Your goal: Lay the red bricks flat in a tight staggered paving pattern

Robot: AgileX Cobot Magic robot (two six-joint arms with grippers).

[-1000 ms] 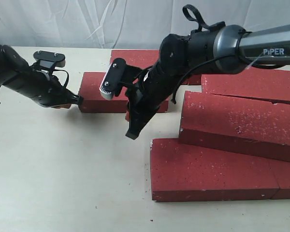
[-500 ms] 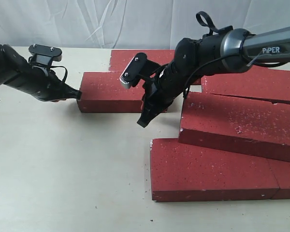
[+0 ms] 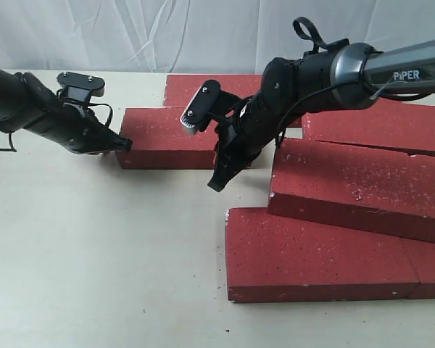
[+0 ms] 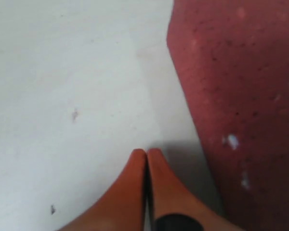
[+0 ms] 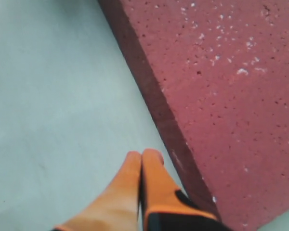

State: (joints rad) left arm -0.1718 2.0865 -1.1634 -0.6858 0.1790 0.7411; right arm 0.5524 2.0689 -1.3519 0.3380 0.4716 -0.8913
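Several red bricks lie on the pale table. One brick (image 3: pixel 167 147) lies flat at the centre left, with another (image 3: pixel 206 87) behind it. My left gripper (image 3: pixel 123 145) is shut and empty, its tips at that brick's left end; the left wrist view shows the shut tips (image 4: pixel 146 153) on the table beside the brick's edge (image 4: pixel 241 96). My right gripper (image 3: pixel 216 185) is shut and empty, pointing down at the table between the centre brick and the right-hand bricks. In the right wrist view, its tips (image 5: pixel 143 155) sit close to a brick's side (image 5: pixel 221 86).
On the right, a large brick (image 3: pixel 362 185) lies askew, overlapping the front brick (image 3: pixel 312 257). More bricks sit behind it (image 3: pixel 380 123) and at the front right corner (image 3: pixel 429 270). Bare table (image 3: pixel 94 254) spreads at the front left. A white sheet hangs behind.
My right gripper drew back to the right, away from the front left, then held still. My left gripper shifted slightly right, toward the centre brick's left end.
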